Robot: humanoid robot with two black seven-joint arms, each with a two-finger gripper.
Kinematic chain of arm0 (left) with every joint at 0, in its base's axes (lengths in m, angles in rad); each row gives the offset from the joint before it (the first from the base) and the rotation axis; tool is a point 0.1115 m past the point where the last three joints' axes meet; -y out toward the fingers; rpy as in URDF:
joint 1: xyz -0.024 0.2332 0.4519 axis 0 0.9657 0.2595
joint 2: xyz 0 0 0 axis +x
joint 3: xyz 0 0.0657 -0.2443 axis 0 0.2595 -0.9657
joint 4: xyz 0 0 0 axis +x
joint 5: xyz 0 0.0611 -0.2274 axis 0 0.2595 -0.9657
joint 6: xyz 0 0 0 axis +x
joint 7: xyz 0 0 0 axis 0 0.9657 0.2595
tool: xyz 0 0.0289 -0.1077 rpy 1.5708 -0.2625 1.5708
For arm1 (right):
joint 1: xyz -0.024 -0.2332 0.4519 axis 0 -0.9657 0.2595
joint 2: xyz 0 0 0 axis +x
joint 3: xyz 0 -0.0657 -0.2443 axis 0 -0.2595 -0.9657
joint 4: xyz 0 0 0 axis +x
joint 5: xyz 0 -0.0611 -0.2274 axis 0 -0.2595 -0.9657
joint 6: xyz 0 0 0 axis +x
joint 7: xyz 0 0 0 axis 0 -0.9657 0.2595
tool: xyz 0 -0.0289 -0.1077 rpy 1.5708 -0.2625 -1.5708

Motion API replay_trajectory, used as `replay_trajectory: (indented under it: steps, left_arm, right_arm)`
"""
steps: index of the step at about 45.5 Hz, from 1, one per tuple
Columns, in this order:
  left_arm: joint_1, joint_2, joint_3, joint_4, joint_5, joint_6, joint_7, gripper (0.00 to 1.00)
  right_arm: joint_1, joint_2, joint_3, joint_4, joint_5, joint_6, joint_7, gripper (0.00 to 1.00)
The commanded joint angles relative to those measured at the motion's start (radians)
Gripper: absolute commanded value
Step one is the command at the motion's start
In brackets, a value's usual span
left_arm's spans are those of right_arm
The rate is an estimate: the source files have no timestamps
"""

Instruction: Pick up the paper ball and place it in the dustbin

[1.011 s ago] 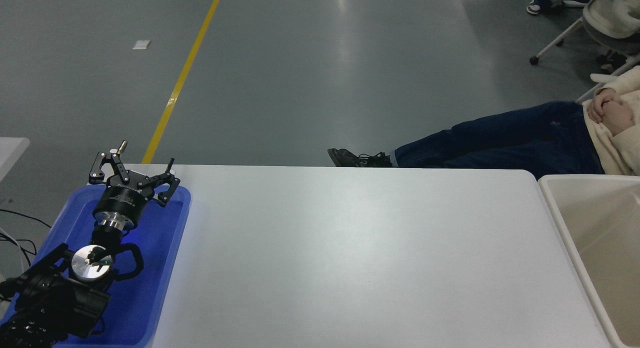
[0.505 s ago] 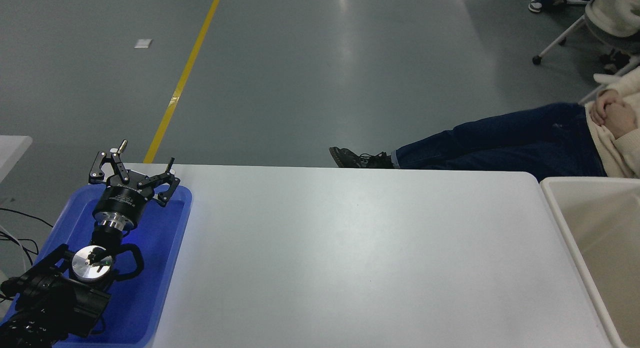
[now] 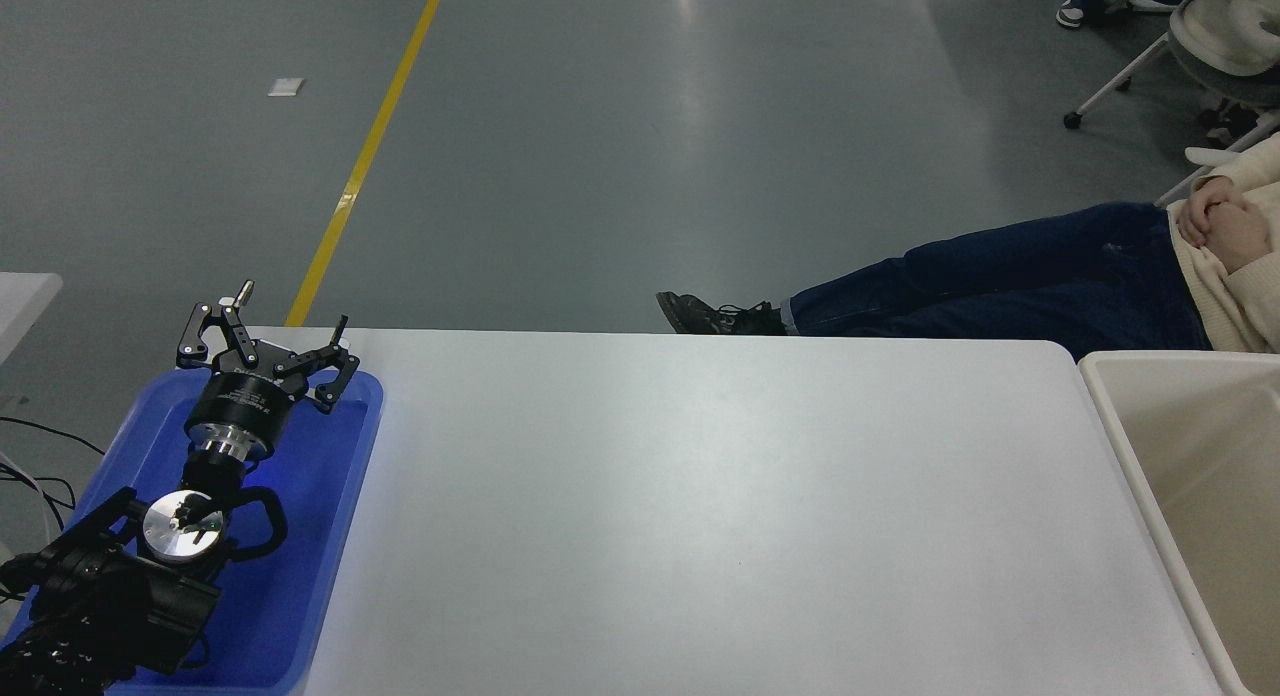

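Note:
The paper ball is out of view. The cream-beige dustbin [image 3: 1120, 416] stands at the table's right edge, partly cut off by the picture. What shows of its inside is bare. My left gripper [image 3: 290, 316] is parked at the lower left above a blue tray [image 3: 340, 496], its fingers spread open and holding nothing. My right arm and gripper are out of view.
The white table [image 3: 700, 516] fills the middle. A person sits at the far right behind the table, legs [image 3: 1000, 281] stretched out across the floor, hands [image 3: 1220, 221] folded. A wheeled chair [image 3: 1200, 46] stands at the top right.

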Motion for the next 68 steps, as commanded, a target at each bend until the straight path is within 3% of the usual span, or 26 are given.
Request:
replay_trajectory:
  steps: [1, 5, 9, 23, 28, 37, 45, 49, 60, 65, 68]
  left_arm:
    - [0.000, 0.000, 0.000, 0.000, 0.000, 0.000, 0.000, 1.00]
    - [0.000, 0.000, 0.000, 0.000, 0.000, 0.000, 0.000, 1.00]
    - [0.000, -0.001, 0.000, 0.000, 0.000, 0.000, 0.000, 1.00]
    - [0.000, 0.000, 0.000, 0.000, 0.000, 0.000, 0.000, 1.00]
    - [0.000, 0.000, 0.000, 0.000, 0.000, 0.000, 0.000, 1.00]
    - [0.000, 0.000, 0.000, 0.000, 0.000, 0.000, 0.000, 1.00]
    - [0.000, 0.000, 0.000, 0.000, 0.000, 0.000, 0.000, 1.00]
    - [0.000, 0.000, 0.000, 0.000, -0.002, 0.000, 0.000, 1.00]
    - [0.000, 0.000, 0.000, 0.000, -0.002, 0.000, 0.000, 1.00]
    - [0.000, 0.000, 0.000, 0.000, -0.002, 0.002, 0.000, 1.00]
    - [0.000, 0.000, 0.000, 0.000, -0.002, 0.000, 0.000, 1.00]
  right_arm:
    - [-0.008, 0.007, 0.005, -0.005, 0.000, -0.035, -0.001, 0.92]
    - [-0.004, 0.006, 0.011, 0.001, 0.001, -0.033, -0.001, 0.99]
    - [0.015, -0.013, 0.066, 0.097, 0.000, -0.024, -0.001, 1.00]
    - [0.076, -0.333, 0.467, 0.628, 0.000, -0.015, 0.003, 1.00]
    - [0.072, -0.385, 0.592, 0.792, 0.000, 0.004, 0.005, 1.00]
    - [-0.002, -0.375, 0.884, 0.929, 0.004, 0.001, 0.006, 1.00]
    - [-0.170, -0.246, 1.224, 0.978, 0.095, 0.007, 0.028, 1.00]
    - [-0.240, -0.145, 1.326, 0.970, 0.144, 0.007, 0.091, 1.00]
    - [-0.312, 0.061, 1.352, 0.955, 0.263, 0.001, 0.411, 1.00]
    - [-0.316, 0.128, 1.355, 0.917, 0.296, -0.001, 0.497, 1.00]
    - [-0.309, 0.154, 1.357, 0.888, 0.304, -0.002, 0.525, 1.00]
